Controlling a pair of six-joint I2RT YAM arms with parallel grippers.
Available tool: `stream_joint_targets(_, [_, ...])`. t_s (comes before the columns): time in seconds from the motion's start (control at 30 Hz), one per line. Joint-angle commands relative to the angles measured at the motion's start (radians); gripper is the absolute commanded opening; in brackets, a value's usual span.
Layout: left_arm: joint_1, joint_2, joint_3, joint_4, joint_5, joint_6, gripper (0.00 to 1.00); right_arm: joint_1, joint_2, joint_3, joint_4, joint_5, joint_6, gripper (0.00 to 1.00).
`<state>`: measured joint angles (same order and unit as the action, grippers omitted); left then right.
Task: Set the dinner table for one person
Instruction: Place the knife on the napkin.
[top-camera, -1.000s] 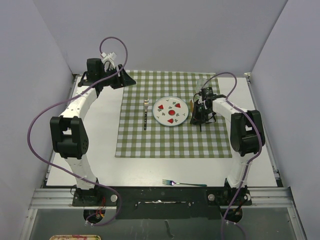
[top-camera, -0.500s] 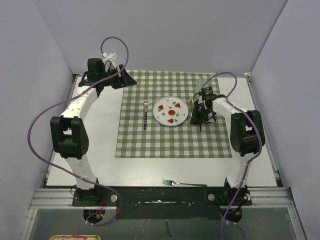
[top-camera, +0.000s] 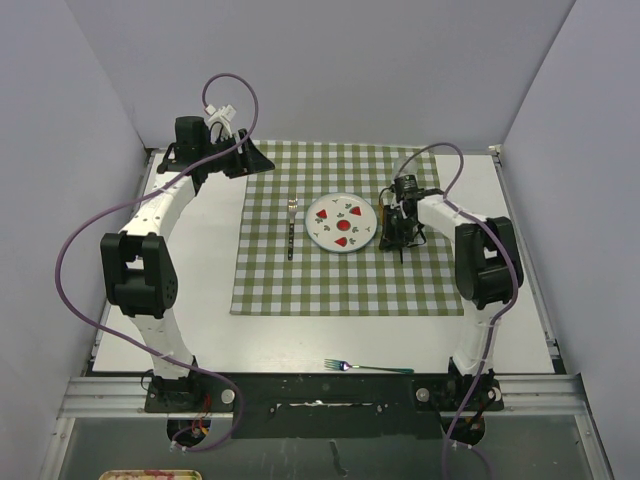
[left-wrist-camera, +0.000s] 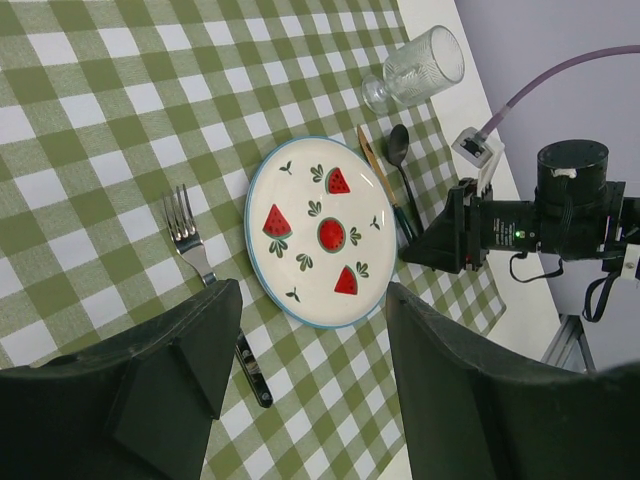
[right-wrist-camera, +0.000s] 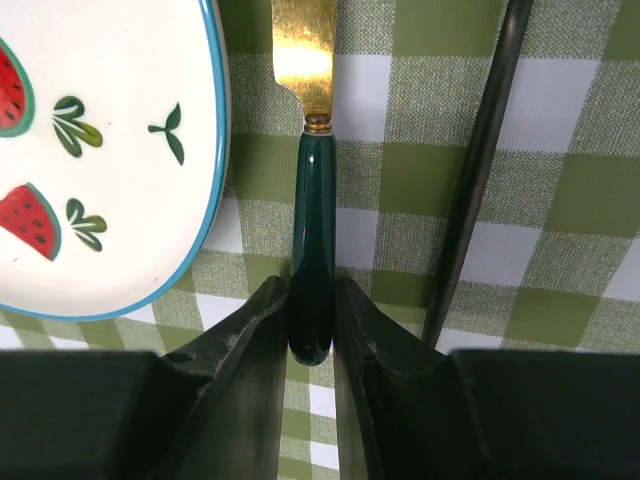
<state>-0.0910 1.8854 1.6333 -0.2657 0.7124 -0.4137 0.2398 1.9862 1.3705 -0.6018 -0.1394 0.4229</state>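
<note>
On the white dinner table (top-camera: 195, 290) a green-checked cloth (top-camera: 340, 275) carries a watermelon-patterned plate (top-camera: 341, 222). A gold-bladed knife with a dark green handle (right-wrist-camera: 312, 240) lies just right of the plate's rim (right-wrist-camera: 215, 150). My right gripper (right-wrist-camera: 312, 292) is shut on the end of its handle. A black spoon (right-wrist-camera: 478, 190) lies right of the knife. A fork (left-wrist-camera: 190, 240) rests left of the plate (left-wrist-camera: 318, 232). My left gripper (left-wrist-camera: 312, 298) hangs open and empty above the cloth's far left corner.
A clear glass (left-wrist-camera: 415, 68) stands upright at the cloth's far right, beyond the spoon (left-wrist-camera: 398, 150). A second fork with a green handle (top-camera: 368, 368) lies on the bare table near the front edge, between the arm bases.
The right arm has shifted slightly left, toward the plate, with its gripper still on the knife. The left arm has not moved.
</note>
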Motion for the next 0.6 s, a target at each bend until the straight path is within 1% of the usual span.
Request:
stream_joint_targets(0.0, [-0.006, -0.024, 0.022, 0.056, 0.027, 0.004, 0.58, 0.057, 0.005, 0.04, -0.012, 0.109, -0.044, 0.0])
stream_joint_targets(0.27, [-0.005, -0.028, 0.012, 0.06, 0.04, 0.014, 0.58, 0.1, 0.021, 0.07, -0.033, 0.165, -0.059, 0.0])
stream_joint_targets(0.57, [-0.003, -0.031, -0.001, 0.06, 0.051, 0.027, 0.58, 0.103, 0.024, 0.082, -0.047, 0.196, -0.059, 0.0])
